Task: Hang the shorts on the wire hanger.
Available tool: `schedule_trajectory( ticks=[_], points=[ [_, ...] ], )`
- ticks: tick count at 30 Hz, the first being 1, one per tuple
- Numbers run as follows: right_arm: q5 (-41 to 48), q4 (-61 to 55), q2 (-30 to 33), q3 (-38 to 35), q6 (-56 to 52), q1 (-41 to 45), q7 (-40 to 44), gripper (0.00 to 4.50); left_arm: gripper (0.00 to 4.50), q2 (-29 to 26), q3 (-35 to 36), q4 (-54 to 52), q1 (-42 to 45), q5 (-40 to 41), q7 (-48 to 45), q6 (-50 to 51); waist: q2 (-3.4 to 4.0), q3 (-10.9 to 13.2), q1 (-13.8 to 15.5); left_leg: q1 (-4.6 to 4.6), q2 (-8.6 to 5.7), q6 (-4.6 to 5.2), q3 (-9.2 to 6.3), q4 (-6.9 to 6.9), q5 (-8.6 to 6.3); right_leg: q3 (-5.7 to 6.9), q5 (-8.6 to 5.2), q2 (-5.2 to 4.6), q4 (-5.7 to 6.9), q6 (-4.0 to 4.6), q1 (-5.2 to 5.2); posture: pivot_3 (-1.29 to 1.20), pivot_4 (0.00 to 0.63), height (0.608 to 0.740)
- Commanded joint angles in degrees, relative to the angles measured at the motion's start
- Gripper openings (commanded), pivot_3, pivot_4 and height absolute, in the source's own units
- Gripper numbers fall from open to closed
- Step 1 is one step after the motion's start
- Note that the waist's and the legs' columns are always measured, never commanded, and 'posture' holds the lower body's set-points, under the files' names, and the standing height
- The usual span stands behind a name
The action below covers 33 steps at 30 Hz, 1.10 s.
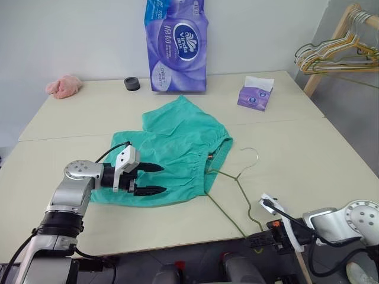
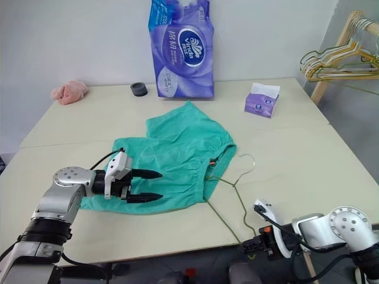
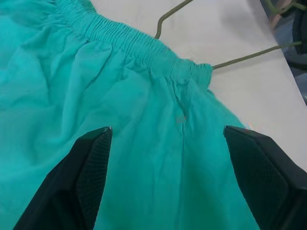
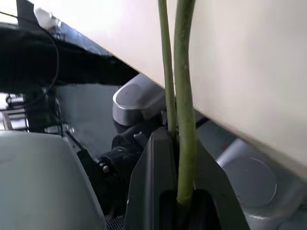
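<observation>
From my head cameras, the shorts (image 1: pixel 174 151) lie flat mid-table, soft teal cloth with a gathered waistband facing my right and the legs spreading toward the far and left sides. The wire hanger (image 1: pixel 234 186) is thin olive wire; its long axis runs from the waistband toward the near table edge, the silvery hook (image 1: pixel 250 155) curling just beside the waistband. My left gripper (image 1: pixel 155 179) hovers over the near leg, fingers spread wide, holding nothing. My right gripper (image 1: pixel 256 240) sits at the near edge of the table (image 1: pixel 308 148), clamped on the hanger's corner there. Bare tabletop lies open to my right; a purple tissue pack (image 1: pixel 176 44), a small tissue box (image 1: pixel 256 94), a dark ring (image 1: pixel 132 84) and a pink cloth (image 1: pixel 64 86) stand well away at the far side.

Left wrist view: crinkled elastic, smooth fabric with a centre seam, my fingers (image 3: pixel 86 177) apart above it.

Right wrist view: two wire strands (image 4: pixel 184 96) pinched between my closed fingers, the table edge just beside them.
</observation>
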<state>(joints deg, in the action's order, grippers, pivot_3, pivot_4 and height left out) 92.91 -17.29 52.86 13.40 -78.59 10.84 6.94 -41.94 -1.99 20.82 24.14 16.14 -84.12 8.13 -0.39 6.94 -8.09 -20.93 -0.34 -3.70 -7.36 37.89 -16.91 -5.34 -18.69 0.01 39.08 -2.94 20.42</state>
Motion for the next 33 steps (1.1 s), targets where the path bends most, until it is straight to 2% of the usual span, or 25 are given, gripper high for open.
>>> schedule_trajectory(
  ticks=[1,5,11,16,21,23,27,31,33],
  points=[
    [-8.38,-3.85,1.77,2.11,-2.01,1.61,8.59,0.0,3.92,-1.86,0.2,2.42,2.51,-0.73,-1.56,-1.64,0.02,0.13,0.01,-0.02,-0.01,0.0,-0.01,-0.02,0.0,0.02,0.0,-0.01,0.0,0.0,0.02,-0.17,0.109,0.74],
    [-16.53,-5.31,4.91,2.41,-0.75,0.42,16.15,0.0,3.92,-2.42,-0.27,2.85,2.64,-0.8,-3.08,-1.76,0.02,0.15,0.02,-0.08,-0.02,0.23,-0.05,-0.05,-0.14,0.08,0.0,-0.08,-0.06,0.01,0.07,-0.17,0.109,0.74],
    [-26.98,-2.28,12.07,-0.02,3.27,-2.8,27.89,0.0,3.92,-3.91,-2.66,-3.1,-0.71,-0.18,-7.75,-1.31,0.03,0.26,0.03,-0.11,-0.08,0.27,0.01,-0.04,-0.18,0.06,-0.01,-0.19,-0.1,-0.01,0.08,-0.19,0.108,0.74],
    [-32.2,-3.03,17.7,-1.98,6.17,-5.03,36.16,0.0,3.92,-5.02,-4.85,-6.06,-2.23,1.18,-8.38,-1.64,0.13,0.46,-0.03,-0.08,-0.05,0.27,0.02,0.0,-0.17,0.06,-0.02,-0.18,-0.08,-0.02,0.05,-0.21,0.108,0.74],
    [-35.76,-2.68,19.94,-4.51,7.81,-6.81,40.35,0.0,3.92,-4.58,-5.29,-5.73,-1.66,1.25,-8.38,-2.09,0.07,0.57,-0.15,-0.04,-0.03,0.27,0.1,0.01,-0.17,0.02,-0.06,-0.17,-0.08,-0.09,0.04,-0.22,0.107,0.74],
    [-36.11,-1.99,21.39,-7.13,8.31,-8.79,42.4,0.0,3.92,-3.85,-4.99,-5.04,-0.9,1.18,-8.07,-1.89,0.09,0.62,-0.11,-0.05,-0.05,0.27,0.11,0.01,-0.17,0.02,-0.05,-0.17,-0.08,-0.07,0.05,-0.22,0.107,0.74],
    [-33.13,0.1,23.16,-18.11,6.28,-16.54,46.37,0.0,3.92,-3.19,-4.47,-4.32,-0.32,1.13,-7.54,-1.9,-0.01,0.73,0.09,-0.1,-0.11,0.27,0.11,0.01,-0.17,0.05,-0.02,-0.23,-0.1,-0.03,0.05,-0.22,0.107,0.74],
    [-37.08,1.13,24.21,-25.12,7.89,-25.34,48.57,0.0,3.92,-2.59,-4.44,-3.82,-0.37,0.98,-7.35,-2.3,-0.1,0.78,-0.03,-0.09,-0.09,0.27,0.2,0.0,-0.18,0.04,-0.02,-0.2,-0.09,-0.03,0.04,-0.23,0.109,0.74],
    [-37.6,0.79,23.19,-27.24,7.8,-26.94,48.37,0.0,3.92,-2.26,-4.58,-3.58,-0.41,0.94,-7.45,-2.65,-0.1,0.79,-0.13,-0.07,-0.07,0.27,0.3,-0.01,-0.18,0.04,-0.02,-0.17,-0.08,-0.03,0.03,-0.24,0.107,0.74]
  ],
)
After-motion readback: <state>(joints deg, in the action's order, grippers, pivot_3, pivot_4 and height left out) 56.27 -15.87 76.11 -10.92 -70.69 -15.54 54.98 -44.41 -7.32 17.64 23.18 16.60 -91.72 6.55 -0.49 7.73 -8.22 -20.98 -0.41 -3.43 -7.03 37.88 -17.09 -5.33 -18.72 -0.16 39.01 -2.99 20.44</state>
